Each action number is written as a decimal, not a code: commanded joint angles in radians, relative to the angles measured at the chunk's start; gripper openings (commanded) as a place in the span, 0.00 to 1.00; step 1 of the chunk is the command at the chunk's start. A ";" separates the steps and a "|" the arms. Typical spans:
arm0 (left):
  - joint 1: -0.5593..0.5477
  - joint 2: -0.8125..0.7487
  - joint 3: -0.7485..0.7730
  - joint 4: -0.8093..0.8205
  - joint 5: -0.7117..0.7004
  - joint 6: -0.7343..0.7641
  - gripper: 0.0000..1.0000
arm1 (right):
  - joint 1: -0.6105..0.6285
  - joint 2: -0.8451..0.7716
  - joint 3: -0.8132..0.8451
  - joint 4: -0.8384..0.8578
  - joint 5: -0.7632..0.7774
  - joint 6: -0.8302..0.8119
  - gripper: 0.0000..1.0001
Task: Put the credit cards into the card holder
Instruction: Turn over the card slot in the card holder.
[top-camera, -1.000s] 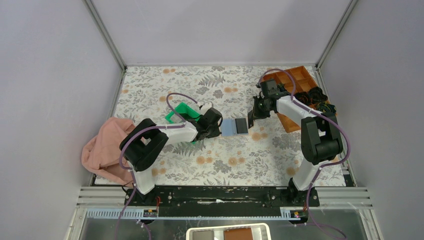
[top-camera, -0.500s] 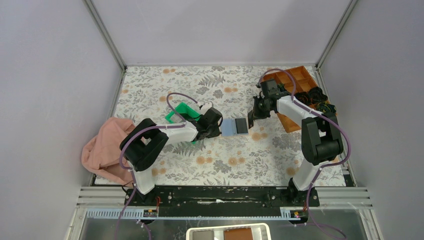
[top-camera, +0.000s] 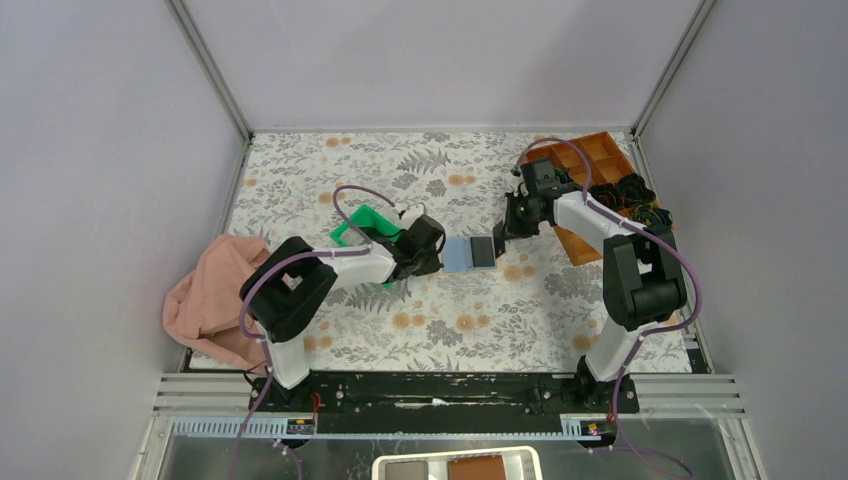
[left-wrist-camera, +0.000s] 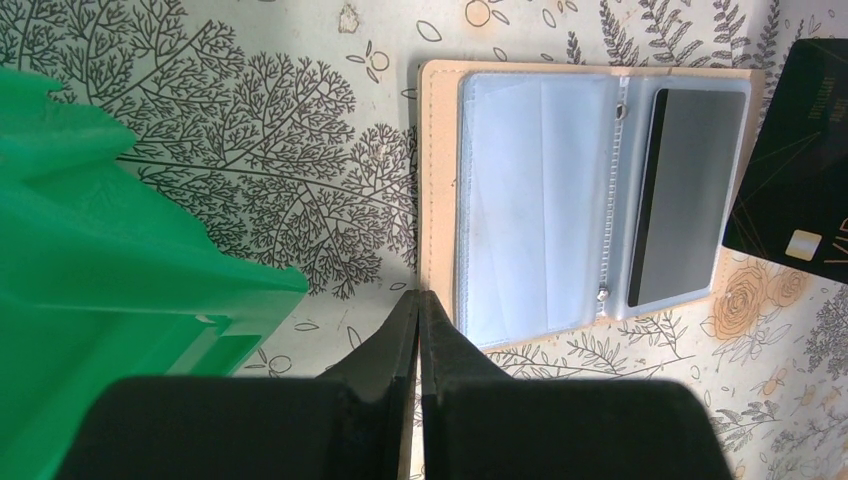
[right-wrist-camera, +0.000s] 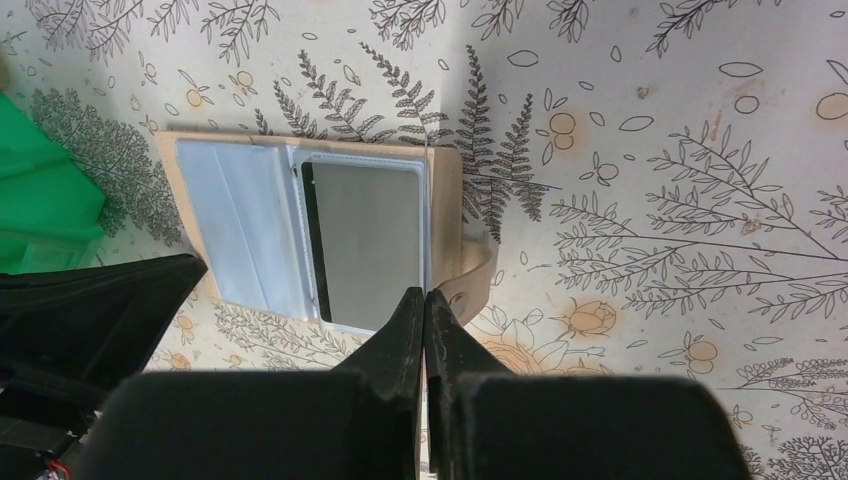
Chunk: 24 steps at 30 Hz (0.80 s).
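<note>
Left of card holder (left-wrist-camera: 535, 190): green tray (top-camera: 362, 222), idle. Card holder open flat, pockets up. At its left edge, left gripper (left-wrist-camera: 418, 296) clenched, likely pinning it. At its right edge, right gripper (right-wrist-camera: 425, 296) clamps black credit card (left-wrist-camera: 790, 150), apparently for insertion. In its right pocket: grey card (left-wrist-camera: 685, 195).

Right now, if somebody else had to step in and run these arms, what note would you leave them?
Left pincer: shut, tips at one edge of the open tan leather-like card holder.
Right pincer: shut, above the holder's opposite edge.
Done: one dark grey card is slotted in the holder.
Left: black gold-printed card beside the holder, not slotted; unclear whether the right pincer grips it.
</note>
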 joint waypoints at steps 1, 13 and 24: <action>0.015 0.097 -0.045 -0.151 -0.036 0.009 0.04 | -0.003 -0.064 0.009 0.008 -0.030 0.015 0.00; 0.015 0.097 -0.047 -0.149 -0.034 0.006 0.04 | -0.004 -0.062 -0.012 0.025 -0.050 0.031 0.00; 0.014 0.096 -0.052 -0.149 -0.034 0.007 0.04 | -0.003 -0.066 -0.016 0.024 -0.030 0.026 0.00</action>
